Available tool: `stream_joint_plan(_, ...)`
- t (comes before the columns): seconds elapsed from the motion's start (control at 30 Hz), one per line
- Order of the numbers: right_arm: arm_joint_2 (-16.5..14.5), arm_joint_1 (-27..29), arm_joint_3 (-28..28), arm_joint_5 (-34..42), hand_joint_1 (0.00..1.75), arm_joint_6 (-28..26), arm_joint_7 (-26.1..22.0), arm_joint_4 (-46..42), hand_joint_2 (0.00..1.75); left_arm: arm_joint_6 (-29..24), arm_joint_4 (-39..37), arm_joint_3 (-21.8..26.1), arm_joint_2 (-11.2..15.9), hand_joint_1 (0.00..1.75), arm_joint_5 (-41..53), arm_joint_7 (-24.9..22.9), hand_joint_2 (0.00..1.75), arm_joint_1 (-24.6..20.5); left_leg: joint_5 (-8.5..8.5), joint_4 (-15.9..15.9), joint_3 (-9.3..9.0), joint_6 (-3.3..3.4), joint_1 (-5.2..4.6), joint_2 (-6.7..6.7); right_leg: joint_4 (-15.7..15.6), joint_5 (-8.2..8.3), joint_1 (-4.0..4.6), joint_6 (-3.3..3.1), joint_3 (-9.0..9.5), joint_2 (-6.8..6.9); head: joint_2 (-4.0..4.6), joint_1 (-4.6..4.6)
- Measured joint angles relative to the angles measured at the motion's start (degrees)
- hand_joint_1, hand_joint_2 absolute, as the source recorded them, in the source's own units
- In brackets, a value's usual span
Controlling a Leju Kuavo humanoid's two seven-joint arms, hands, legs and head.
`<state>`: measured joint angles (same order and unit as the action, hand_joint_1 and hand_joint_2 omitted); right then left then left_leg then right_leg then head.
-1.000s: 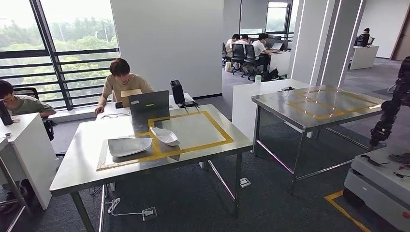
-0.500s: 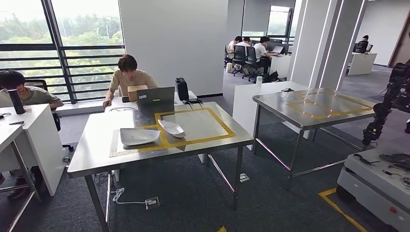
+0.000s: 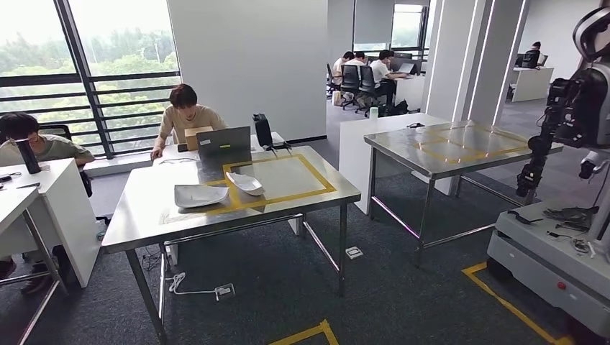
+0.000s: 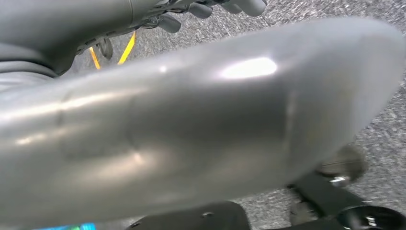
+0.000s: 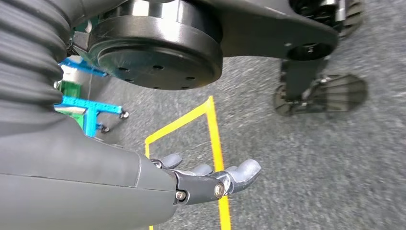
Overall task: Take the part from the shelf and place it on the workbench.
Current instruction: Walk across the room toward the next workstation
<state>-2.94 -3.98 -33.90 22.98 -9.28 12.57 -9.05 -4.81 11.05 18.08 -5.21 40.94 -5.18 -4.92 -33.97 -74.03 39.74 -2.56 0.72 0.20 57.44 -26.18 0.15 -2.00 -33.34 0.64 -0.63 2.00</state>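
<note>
In the left wrist view a large smooth silver-grey metal part (image 4: 206,124) lies right against my left hand (image 4: 201,9), which holds it; its fingertips (image 4: 244,5) show past the part's edge, over grey carpet. My right hand (image 5: 210,179) hangs above the carpet with its fingers stretched out and nothing in them. In the head view the steel workbench (image 3: 144,215) stands ahead on the left, marked with a yellow tape rectangle (image 3: 316,180). Two similar silver parts, one (image 3: 200,195) and another (image 3: 245,182), lie on it.
A laptop (image 3: 224,144) and a seated person (image 3: 185,118) are at the workbench's far side. A second steel table (image 3: 460,147) stands to the right. Another robot (image 3: 575,108) on a white wheeled base (image 3: 554,251) is at the far right. Yellow tape (image 3: 306,334) marks the floor.
The whole head picture has shifted: the camera moved, both tables now sit further left and a little farther off, and more of the other robot shows on the right.
</note>
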Motion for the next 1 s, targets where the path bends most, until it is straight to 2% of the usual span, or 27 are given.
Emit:
stream_joint_plan(0.03,0.0,0.0,-0.2,0.0,0.0,-0.3,0.1,0.0,1.75,0.7,0.0,0.0,-0.1,0.0,0.3,-0.2,0.87,-0.5,1.3,-0.6,-1.08,0.09,-0.01,0.0,0.1,0.72,0.09,0.08,-1.13,0.12,-0.01,0.01)
stream_joint_plan(0.07,0.0,0.0,-0.2,0.0,0.0,-0.6,0.1,0.0,1.75,1.7,0.0,0.0,-0.2,0.0,0.5,-0.5,1.31,-0.9,3.09,0.6,-2.99,0.28,-0.02,-0.01,0.2,1.44,0.14,0.2,-2.14,0.18,-0.01,0.01)
stream_joint_plan(0.1,0.0,0.0,-0.3,-0.1,0.0,-1.1,0.0,0.0,1.75,2.5,0.1,0.0,-0.3,0.0,0.6,-0.5,1.75,-1.4,3.98,3.6,-5.96,0.6,-0.07,-0.05,0.3,2.12,0.17,0.38,-3.0,0.18,-0.01,0.0)
stream_joint_plan(0.13,0.0,0.0,-0.4,-0.4,0.0,-1.5,-0.2,0.0,1.75,3.1,0.2,0.0,-0.5,0.0,0.6,-0.4,1.75,-1.9,3.59,8.1,-9.64,0.91,-0.23,-0.08,0.5,2.76,0.22,0.62,-3.7,0.18,-0.01,0.02)
stream_joint_plan(0.17,0.0,0.0,-0.6,-0.8,0.0,-2.1,-0.4,0.0,1.75,3.5,0.4,0.0,-0.6,0.0,0.7,0.0,1.75,-2.3,2.46,12.3,-12.66,1.27,-0.41,-0.09,0.6,3.43,0.26,0.89,-4.13,0.2,-0.01,0.0)
stream_joint_plan(0.2,0.0,-0.1,-0.9,-1.1,0.0,-2.7,-0.7,0.0,1.75,3.6,0.5,0.0,-0.8,0.0,0.9,0.5,1.75,-2.7,1.14,15.6,-14.83,1.63,-0.62,-0.1,0.7,4.06,0.21,1.21,-4.42,0.21,-0.01,-0.01)
stream_joint_plan(0.23,0.0,-0.1,-1.2,-1.4,0.0,-3.3,-1.0,0.0,1.75,3.7,0.6,0.0,-1.0,0.0,1.1,0.9,1.75,-3.0,0.46,17.4,-15.72,1.97,-0.84,-0.06,0.6,4.63,0.12,1.55,-4.52,0.21,-0.01,-0.03)
stream_joint_plan(0.3,0.0,0.0,-1.6,-1.2,0.0,-4.2,-1.5,0.0,1.75,3.9,0.6,-0.1,-1.3,0.0,1.6,1.2,1.75,-3.2,1.1,17.7,-15.21,2.91,-0.89,0.15,0.6,5.15,-0.15,2.29,-4.72,0.09,0.0,-0.04)
stream_joint_plan(0.33,0.0,0.1,-1.6,-0.9,0.0,-4.6,-1.7,0.0,1.75,4.0,0.6,-0.2,-1.4,0.0,1.6,1.1,1.75,-3.1,1.58,17.8,-14.89,3.42,-0.84,0.3,1.6,4.22,-0.25,2.64,-5.19,-0.03,0.01,-0.05)
stream_joint_plan(0.37,0.0,0.2,-1.7,-0.4,0.0,-5.1,-1.8,0.0,1.75,4.0,0.6,-0.2,-1.4,0.0,1.4,1.1,1.75,-2.9,2.09,17.8,-14.46,3.85,-0.74,0.46,3.9,2.44,-0.35,2.97,-6.07,-0.14,0.01,-0.05)
stream_joint_plan(0.43,0.0,0.3,-1.7,0.5,0.0,-5.7,-1.9,0.0,1.75,4.0,0.5,0.0,-1.4,0.0,-0.1,1.0,1.75,-2.4,2.95,17.7,-13.34,4.27,-0.71,0.65,11.3,-2.56,-0.57,3.43,-8.64,-0.25,0.01,-0.1)
stream_joint_plan(0.47,0.0,0.4,-1.7,0.8,0.0,-5.8,-2.1,0.0,1.75,4.0,0.5,0.3,-1.4,0.0,-1.1,0.9,1.75,-2.0,3.32,17.6,-12.75,4.25,-0.72,0.7,14.8,-4.35,-0.64,3.58,-9.57,-0.25,0.01,-0.11)
stream_joint_plan(0.5,0.0,0.5,-1.7,1.0,0.0,-5.7,-2.5,0.0,1.75,4.1,0.5,0.7,-1.4,0.0,-1.7,0.8,1.75,-1.7,3.62,17.4,-12.19,4.16,-0.71,0.71,16.6,-5.19,-0.68,3.66,-9.58,-0.25,0.01,-0.11)
stream_joint_plan(0.53,0.0,0.6,-1.7,1.1,0.0,-5.6,-3.1,0.0,1.75,4.2,0.4,1.0,-1.4,0.0,-2.1,0.5,1.75,-1.3,3.85,17.1,-11.74,4.04,-0.67,0.71,16.0,-4.94,-0.71,3.68,-8.33,-0.24,0.01,-0.11)
stream_joint_plan(0.57,0.0,0.7,-1.7,1.1,0.0,-5.5,-3.7,0.0,1.75,4.3,0.4,1.2,-1.4,0.0,-2.0,0.1,1.75,-0.9,4.01,16.8,-11.37,3.91,-0.63,0.7,13.3,-3.92,-0.74,3.62,-6.03,-0.24,0.02,-0.13)
stream_joint_plan(0.63,0.0,0.6,-1.7,0.7,0.0,-5.3,-4.6,0.0,1.75,4.1,0.3,1.4,-1.3,0.0,-1.2,-1.0,1.75,-0.5,4.17,16.1,-10.7,3.56,-0.64,0.69,5.4,-2.11,-0.64,3.29,-0.61,-0.25,0.02,-0.14)
stream_joint_plan(0.67,0.0,0.5,-1.7,0.4,0.0,-5.1,-4.7,0.0,1.75,3.9,0.3,1.4,-1.3,0.0,-0.9,-1.4,1.75,-0.4,4.24,15.9,-10.35,3.3,-0.7,0.67,2.7,-1.76,-0.54,3.04,0.95,-0.25,0.02,-0.15)
stream_joint_plan(0.7,-0.1,0.5,-1.7,0.1,0.0,-4.9,-4.6,0.0,1.75,3.5,0.3,1.4,-1.3,0.0,-0.9,-1.7,1.75,-0.2,4.27,15.7,-10.03,3.05,-0.78,0.67,1.2,-1.78,-0.45,2.84,1.69,-0.25,0.02,-0.15)
stream_joint_plan(0.83,-0.4,0.7,-1.8,-0.3,0.0,-4.5,-4.3,0.0,1.75,1.5,0.3,2.0,-0.9,0.0,-1.8,-1.8,1.75,-0.1,4.41,15.8,-9.69,3.53,-0.88,0.59,0.7,-1.51,-0.28,2.55,1.61,-0.08,0.02,-0.13)
stream_joint_plan(1.0,-1.0,0.4,-1.8,0.0,0.0,-3.5,-4.6,0.0,1.75,0.1,0.2,2.9,-0.6,0.0,-2.0,-2.8,1.75,0.0,5.09,16.3,-9.65,2.49,-0.71,0.56,0.8,-1.2,-0.08,1.94,1.33,-0.03,0.02,-0.14)
